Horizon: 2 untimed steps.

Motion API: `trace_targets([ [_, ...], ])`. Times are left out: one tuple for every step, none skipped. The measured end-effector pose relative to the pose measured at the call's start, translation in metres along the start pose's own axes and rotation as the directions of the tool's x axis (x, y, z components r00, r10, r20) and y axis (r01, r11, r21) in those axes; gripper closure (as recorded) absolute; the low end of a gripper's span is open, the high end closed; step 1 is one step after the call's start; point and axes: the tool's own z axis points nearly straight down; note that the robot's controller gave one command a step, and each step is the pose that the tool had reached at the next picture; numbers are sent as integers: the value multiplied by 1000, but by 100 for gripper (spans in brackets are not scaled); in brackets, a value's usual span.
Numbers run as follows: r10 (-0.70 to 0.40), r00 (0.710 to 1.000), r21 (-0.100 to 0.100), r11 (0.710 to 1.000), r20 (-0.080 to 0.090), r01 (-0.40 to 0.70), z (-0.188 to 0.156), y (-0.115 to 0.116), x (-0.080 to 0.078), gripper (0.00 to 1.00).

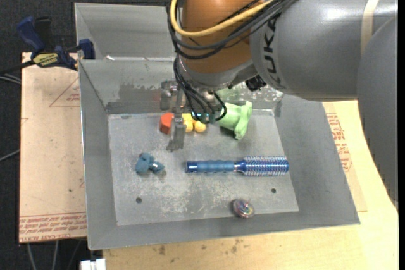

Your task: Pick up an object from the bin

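My jaws hang low toward the back of the bin [190,199], just beside an orange block [166,123], with a yellow piece [199,126] and a green lump [235,118] near. Spread or pressed together, I cannot tell.

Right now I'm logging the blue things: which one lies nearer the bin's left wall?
The small blue piece, short and knobby. The long blue brush lies to its right, stretched across the floor's middle.
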Motion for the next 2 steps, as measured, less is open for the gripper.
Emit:
trace_targets([
  [-62, 998, 1, 998, -1, 62, 155, 10, 11, 0],
  [-61, 998, -1, 998, 7, 61, 150, 10, 8, 100],
])
